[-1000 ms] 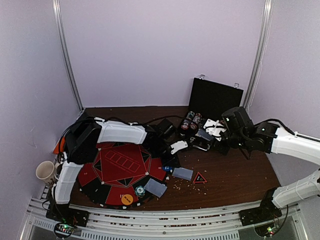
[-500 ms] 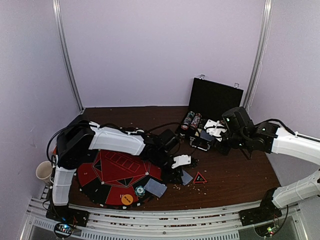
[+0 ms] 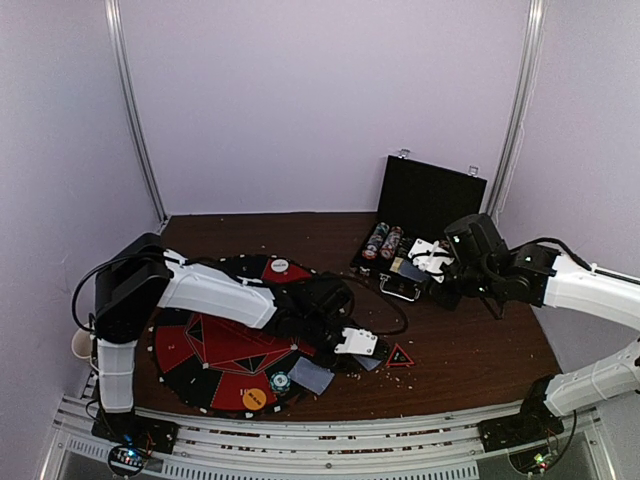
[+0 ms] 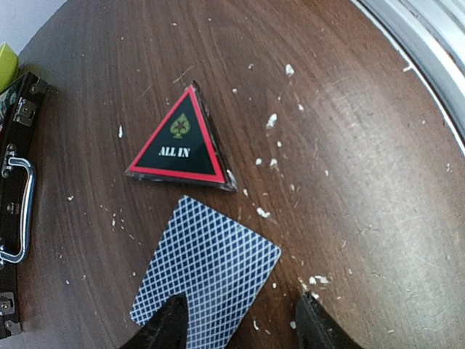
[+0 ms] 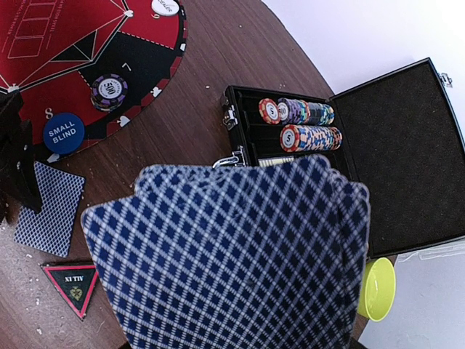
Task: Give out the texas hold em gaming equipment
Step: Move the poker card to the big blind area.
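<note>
My left gripper (image 4: 242, 329) is open and low over a blue-backed playing card (image 4: 207, 269). The card lies flat on the wood beside the triangular ALL IN marker (image 4: 179, 144). One finger (image 4: 168, 329) overlaps the card's near edge; the other stands on bare wood. From above, that gripper (image 3: 357, 343) sits right of the round poker mat (image 3: 225, 340). My right gripper (image 3: 430, 260) is shut on a fan of playing cards (image 5: 232, 254) near the case; the fan hides its fingers in the wrist view.
The open black chip case (image 3: 430, 200) holds rows of chips (image 5: 305, 123). A yellow bowl (image 5: 378, 289) stands by it. On the mat lie a card (image 3: 311, 376), a chip stack (image 5: 109, 91), and blue (image 5: 62, 131), orange (image 3: 254, 399) and white (image 3: 279, 266) discs. White crumbs dot the wood.
My left arm has swung right and toward the near edge, coming down over the card by the triangle, and its gripper has opened. The right arm has not moved.
</note>
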Controlling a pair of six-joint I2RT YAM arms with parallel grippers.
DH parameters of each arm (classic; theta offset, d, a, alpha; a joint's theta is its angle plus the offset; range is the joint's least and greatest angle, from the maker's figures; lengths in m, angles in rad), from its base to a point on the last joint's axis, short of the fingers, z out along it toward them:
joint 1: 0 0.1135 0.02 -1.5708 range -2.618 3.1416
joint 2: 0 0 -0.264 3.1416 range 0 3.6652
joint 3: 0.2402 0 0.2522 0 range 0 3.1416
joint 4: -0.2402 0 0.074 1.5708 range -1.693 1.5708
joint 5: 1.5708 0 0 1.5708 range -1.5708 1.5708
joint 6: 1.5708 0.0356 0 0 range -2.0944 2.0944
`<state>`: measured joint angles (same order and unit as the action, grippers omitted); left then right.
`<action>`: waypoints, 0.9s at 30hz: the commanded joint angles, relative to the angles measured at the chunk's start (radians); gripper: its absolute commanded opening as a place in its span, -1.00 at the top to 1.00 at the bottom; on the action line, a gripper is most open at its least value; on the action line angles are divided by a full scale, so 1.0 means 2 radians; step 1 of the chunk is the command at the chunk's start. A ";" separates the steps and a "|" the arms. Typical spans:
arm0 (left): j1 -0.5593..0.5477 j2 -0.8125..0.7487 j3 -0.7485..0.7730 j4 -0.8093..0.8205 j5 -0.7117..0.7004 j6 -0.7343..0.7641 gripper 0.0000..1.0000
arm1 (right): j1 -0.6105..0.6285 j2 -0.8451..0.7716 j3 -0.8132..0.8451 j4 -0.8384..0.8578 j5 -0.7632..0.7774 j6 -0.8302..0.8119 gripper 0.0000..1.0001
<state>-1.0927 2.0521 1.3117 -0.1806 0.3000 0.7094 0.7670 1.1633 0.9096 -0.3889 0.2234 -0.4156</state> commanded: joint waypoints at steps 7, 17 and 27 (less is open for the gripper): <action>-0.013 0.021 -0.002 0.040 -0.069 0.064 0.32 | -0.003 -0.013 0.013 0.001 0.003 0.001 0.01; -0.045 -0.016 -0.026 0.022 -0.036 0.035 1.00 | -0.003 -0.014 0.014 0.001 0.001 0.001 0.01; -0.096 -0.054 -0.056 -0.035 -0.019 -0.028 1.00 | -0.004 -0.018 0.019 0.000 -0.007 -0.001 0.01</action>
<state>-1.2568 1.9518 1.2293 -0.2058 0.2432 0.7151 0.7666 1.1553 0.9108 -0.3889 0.2188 -0.4160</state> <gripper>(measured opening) 0.005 0.499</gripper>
